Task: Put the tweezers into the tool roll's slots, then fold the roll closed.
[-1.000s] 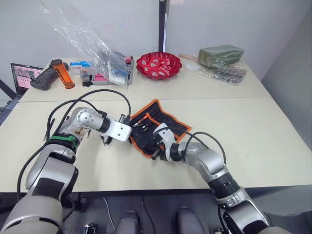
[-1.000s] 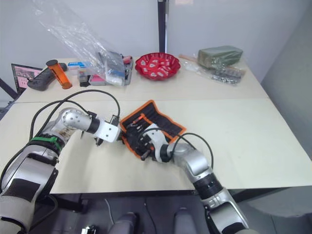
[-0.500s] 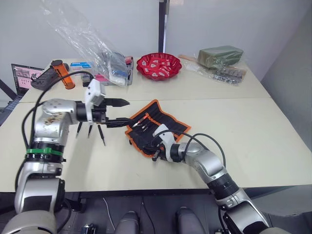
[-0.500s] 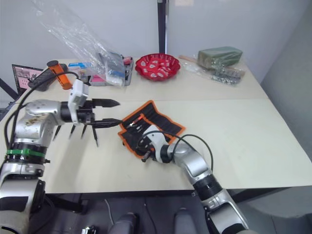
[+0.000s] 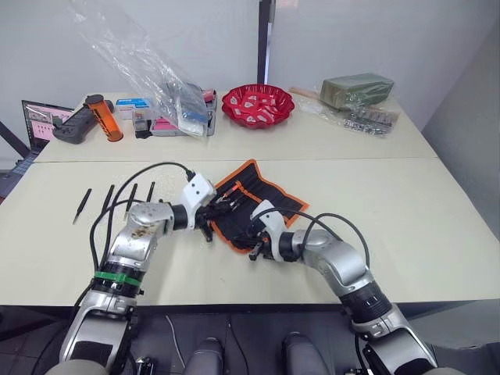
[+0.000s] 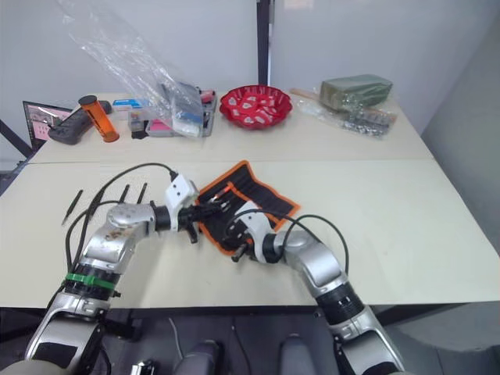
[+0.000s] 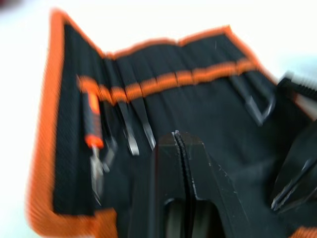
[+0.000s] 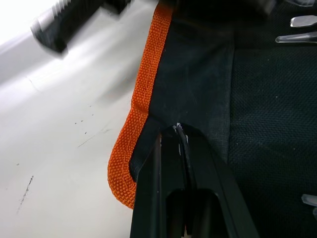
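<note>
While both grippers are pressed onto the tool roll (image 5: 251,200), each is seen with its two fingers brought together and nothing held between them. The left gripper (image 5: 208,226) is laid on the roll's near-left part, over the rows of slots (image 7: 163,104); the right gripper (image 5: 254,238) is set on the fabric just inside the roll's rounded orange corner (image 8: 124,168) at its near edge. The roll is spread open and flat at the middle of the near table (image 5: 406,219), turned at an angle, its orange edging and orange centre strip (image 7: 168,79) exposed. Several slim metal tools and one orange-handled tool (image 7: 90,124) are seen tucked under the strip. Four tweezers (image 5: 115,198) are laid in a loose row on the bare tabletop well to the left of the roll, apart from it.

The near table is a pale cream surface, joined along a seam to a second table (image 5: 312,141) behind it. On that far table are set a red bowl (image 5: 258,105), a crumpled clear plastic bag (image 5: 148,70), small boxes (image 5: 144,117), an orange cylinder (image 5: 104,119), a dark handset (image 5: 70,126), a laptop (image 5: 35,117) and a green block (image 5: 355,87) on plastic wrap. A plain white wall (image 5: 375,31) is seen behind, divided by a dark vertical post (image 5: 266,43). No writing can be read.
</note>
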`<action>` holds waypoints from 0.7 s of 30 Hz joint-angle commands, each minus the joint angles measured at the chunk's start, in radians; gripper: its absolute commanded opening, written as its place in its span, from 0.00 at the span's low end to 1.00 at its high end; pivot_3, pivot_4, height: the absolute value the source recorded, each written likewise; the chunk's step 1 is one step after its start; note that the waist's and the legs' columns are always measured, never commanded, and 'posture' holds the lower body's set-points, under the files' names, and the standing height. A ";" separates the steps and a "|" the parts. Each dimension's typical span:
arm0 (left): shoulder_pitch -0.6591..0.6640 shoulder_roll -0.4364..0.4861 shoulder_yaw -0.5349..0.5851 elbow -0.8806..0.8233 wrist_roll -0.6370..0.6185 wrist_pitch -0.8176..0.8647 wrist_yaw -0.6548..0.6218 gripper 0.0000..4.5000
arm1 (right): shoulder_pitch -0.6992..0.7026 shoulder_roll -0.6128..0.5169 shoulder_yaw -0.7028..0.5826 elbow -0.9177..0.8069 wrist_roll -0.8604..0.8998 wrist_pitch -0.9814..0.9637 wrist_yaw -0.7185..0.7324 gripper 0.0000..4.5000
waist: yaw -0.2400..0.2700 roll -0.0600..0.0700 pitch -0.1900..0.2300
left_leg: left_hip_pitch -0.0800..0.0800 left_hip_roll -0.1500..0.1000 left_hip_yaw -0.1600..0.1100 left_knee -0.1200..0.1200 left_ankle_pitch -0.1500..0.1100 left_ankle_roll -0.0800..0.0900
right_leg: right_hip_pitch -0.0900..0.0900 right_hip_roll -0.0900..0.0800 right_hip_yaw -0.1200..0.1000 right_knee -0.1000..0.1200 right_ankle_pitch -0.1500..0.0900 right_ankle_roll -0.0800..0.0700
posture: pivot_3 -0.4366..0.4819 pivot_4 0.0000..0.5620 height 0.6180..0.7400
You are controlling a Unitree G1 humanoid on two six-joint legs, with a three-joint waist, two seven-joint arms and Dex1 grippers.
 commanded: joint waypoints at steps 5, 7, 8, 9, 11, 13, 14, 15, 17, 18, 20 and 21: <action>0.069 0.012 0.019 0.027 0.042 -0.080 0.069 0.00 | 0.013 0.000 0.000 -0.011 0.005 0.032 0.008 0.00 | 0.002 0.000 0.000 | 0.000 0.000 0.000 0.000 0.000 0.000 | 0.000 0.000 0.000 -0.001 0.000 0.000 | 0.48 0.27 1.00; 0.099 0.013 0.019 0.011 0.047 -0.094 0.086 0.00 | 0.022 -0.009 -0.009 -0.051 0.022 0.044 0.020 0.00 | 0.001 0.000 0.000 | 0.000 0.000 0.000 0.000 0.000 0.000 | 0.000 0.000 0.000 -0.001 0.000 0.000 | 0.48 0.27 1.00; 0.120 0.010 0.020 -0.014 0.041 -0.097 0.094 0.00 | 0.026 -0.015 -0.014 -0.079 0.038 0.047 0.036 0.00 | 0.001 0.000 0.000 | 0.000 0.000 0.000 -0.001 0.000 0.000 | 0.000 0.000 0.000 -0.001 0.000 0.000 | 0.48 0.27 1.00; 0.134 0.007 0.021 -0.032 0.036 -0.098 0.099 0.00 | 0.029 -0.019 -0.019 -0.098 0.048 0.049 0.047 0.00 | 0.000 0.000 0.000 | 0.000 0.000 0.000 -0.001 0.000 0.000 | 0.000 0.000 0.000 -0.001 0.000 0.001 | 0.48 0.27 1.00; 0.159 0.002 0.025 -0.068 0.022 -0.093 0.106 0.00 | 0.020 -0.006 -0.048 -0.123 0.081 0.053 0.057 0.00 | -0.003 0.000 0.000 | 0.000 0.000 0.000 -0.001 0.000 0.000 | 0.000 0.000 0.000 -0.001 0.000 0.001 | 0.48 0.27 1.00; 0.174 0.004 0.031 -0.088 0.015 -0.091 0.110 0.00 | -0.013 0.016 -0.072 -0.116 0.087 0.016 0.050 0.00 | -0.007 0.000 0.000 | 0.000 0.000 0.000 -0.001 0.000 0.000 | -0.001 0.000 0.000 -0.001 0.000 0.001 | 0.48 0.27 1.00; 0.174 0.006 0.040 -0.085 0.013 -0.093 0.116 0.00 | -0.042 0.029 -0.067 -0.090 0.072 -0.016 0.044 0.00 | -0.009 0.000 0.000 | 0.000 0.000 0.000 -0.002 0.000 0.000 | -0.001 0.000 0.000 -0.001 -0.001 0.001 | 0.48 0.27 1.00; 0.173 0.007 0.047 -0.083 0.011 -0.093 0.120 0.00 | -0.062 0.038 -0.062 -0.072 0.059 -0.038 0.041 0.00 | -0.010 0.000 0.000 | 0.000 0.000 0.000 -0.002 0.000 0.000 | -0.001 0.000 0.000 -0.001 -0.001 0.001 | 0.48 0.27 1.00; 0.166 0.002 0.067 -0.078 0.005 -0.091 0.140 0.00 | -0.093 0.046 -0.033 -0.028 0.022 -0.076 0.035 0.00 | -0.009 0.000 0.000 | 0.000 0.000 0.000 -0.002 0.000 0.000 | -0.002 0.000 0.000 -0.001 -0.001 0.002 | 0.48 0.27 1.00; 0.162 -0.005 0.081 -0.079 -0.006 -0.087 0.153 0.00 | -0.103 0.057 -0.022 0.010 0.001 -0.110 0.030 0.00 | -0.008 0.000 0.000 | 0.001 0.000 0.000 -0.002 0.000 0.000 | -0.001 0.000 0.000 -0.001 -0.001 0.002 | 0.48 0.27 1.00; 0.158 -0.013 0.097 -0.081 -0.014 -0.084 0.172 0.00 | -0.108 0.084 -0.013 0.102 -0.028 -0.272 0.060 0.00 | -0.008 0.000 0.000 | 0.001 0.000 0.000 -0.002 0.000 0.000 | -0.001 0.000 0.000 -0.001 -0.001 0.002 | 0.48 0.27 1.00; 0.154 -0.017 0.109 -0.073 -0.019 -0.082 0.186 0.00 | -0.120 0.095 0.006 0.177 -0.061 -0.320 0.058 0.00 | -0.008 0.000 0.000 | 0.000 0.000 0.000 -0.002 0.000 0.000 | -0.001 0.000 0.000 -0.001 -0.001 0.002 | 0.48 0.27 1.00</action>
